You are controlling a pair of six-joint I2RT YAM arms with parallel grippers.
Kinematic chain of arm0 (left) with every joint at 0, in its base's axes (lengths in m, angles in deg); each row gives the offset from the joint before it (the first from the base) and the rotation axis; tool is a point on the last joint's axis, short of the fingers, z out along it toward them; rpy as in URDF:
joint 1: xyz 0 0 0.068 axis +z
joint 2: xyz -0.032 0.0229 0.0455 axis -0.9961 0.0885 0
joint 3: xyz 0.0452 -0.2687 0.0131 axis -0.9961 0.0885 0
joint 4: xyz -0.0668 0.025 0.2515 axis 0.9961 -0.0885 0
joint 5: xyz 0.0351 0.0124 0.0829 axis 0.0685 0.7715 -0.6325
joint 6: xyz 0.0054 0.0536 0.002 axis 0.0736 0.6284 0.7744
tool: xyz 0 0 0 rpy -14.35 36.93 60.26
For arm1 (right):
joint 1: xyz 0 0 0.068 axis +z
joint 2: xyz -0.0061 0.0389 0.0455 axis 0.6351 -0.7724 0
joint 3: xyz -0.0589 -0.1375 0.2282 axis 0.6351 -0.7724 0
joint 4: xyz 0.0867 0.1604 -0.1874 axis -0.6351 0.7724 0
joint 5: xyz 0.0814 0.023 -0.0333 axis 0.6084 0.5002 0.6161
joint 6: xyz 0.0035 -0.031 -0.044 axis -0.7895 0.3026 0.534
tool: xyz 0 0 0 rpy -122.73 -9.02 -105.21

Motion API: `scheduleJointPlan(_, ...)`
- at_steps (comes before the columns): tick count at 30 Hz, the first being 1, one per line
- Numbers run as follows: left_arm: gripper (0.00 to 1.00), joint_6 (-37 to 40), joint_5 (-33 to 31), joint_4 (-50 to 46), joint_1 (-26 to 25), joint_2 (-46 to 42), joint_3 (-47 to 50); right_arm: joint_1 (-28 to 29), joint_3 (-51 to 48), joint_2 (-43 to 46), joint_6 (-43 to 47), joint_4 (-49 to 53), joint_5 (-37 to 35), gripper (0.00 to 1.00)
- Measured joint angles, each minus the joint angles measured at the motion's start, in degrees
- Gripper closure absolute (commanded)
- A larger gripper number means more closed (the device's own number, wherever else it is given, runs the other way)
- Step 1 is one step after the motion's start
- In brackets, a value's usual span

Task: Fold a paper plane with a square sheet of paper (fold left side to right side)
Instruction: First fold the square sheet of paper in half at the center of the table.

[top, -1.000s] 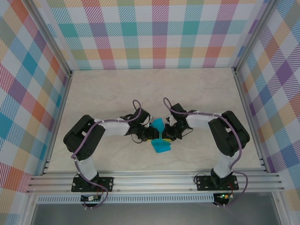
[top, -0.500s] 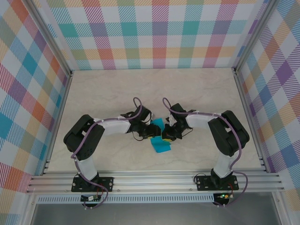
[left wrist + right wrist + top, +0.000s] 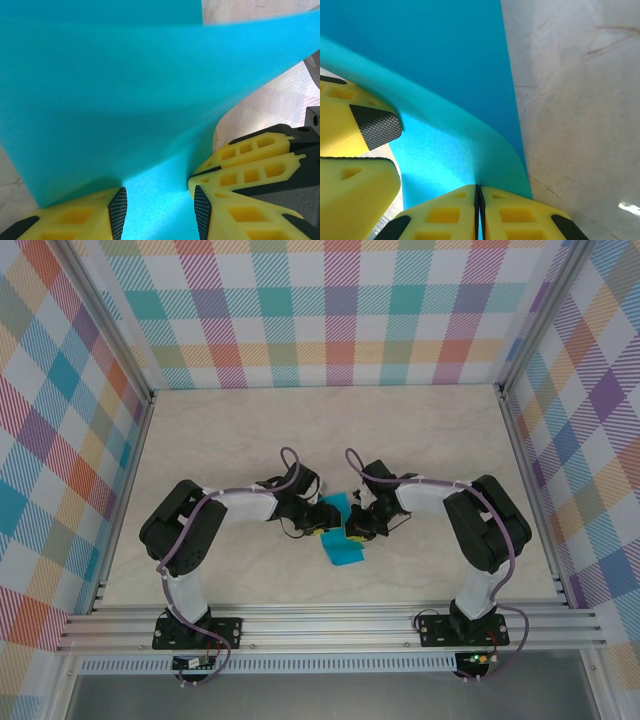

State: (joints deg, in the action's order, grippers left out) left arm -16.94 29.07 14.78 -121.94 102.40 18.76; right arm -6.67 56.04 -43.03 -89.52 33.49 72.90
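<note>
The square sheet of paper (image 3: 347,552) is turquoise and lies partly folded at the table's middle, with one flap lifted and curved between my two grippers. My left gripper (image 3: 322,527) stands open at the sheet's left side. In the left wrist view the paper (image 3: 125,90) arches over and runs through the gap of the left gripper (image 3: 159,212), clear of both pads. My right gripper (image 3: 350,530) is shut on the paper's edge. The right wrist view shows the right gripper (image 3: 478,200) pinching the curled flap (image 3: 445,145), with a left fingertip (image 3: 375,125) close beside it.
The pale marble-look table (image 3: 230,440) has open room behind and to both sides of the paper. Plaid walls enclose it on three sides. An aluminium rail (image 3: 330,625) runs along the near edge by the arm bases.
The left jaws have widened a little around the paper. The left arm's elbow has shifted slightly. The right gripper keeps its pinch, and the sheet stays in place.
</note>
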Motion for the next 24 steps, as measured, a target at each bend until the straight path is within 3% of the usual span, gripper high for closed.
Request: scheduleJointPlan(24,0.52,-0.4,3.9,1.7,5.5,5.4,-6.0,0.1,0.2,0.0,0.2,-0.3,-0.7,0.88)
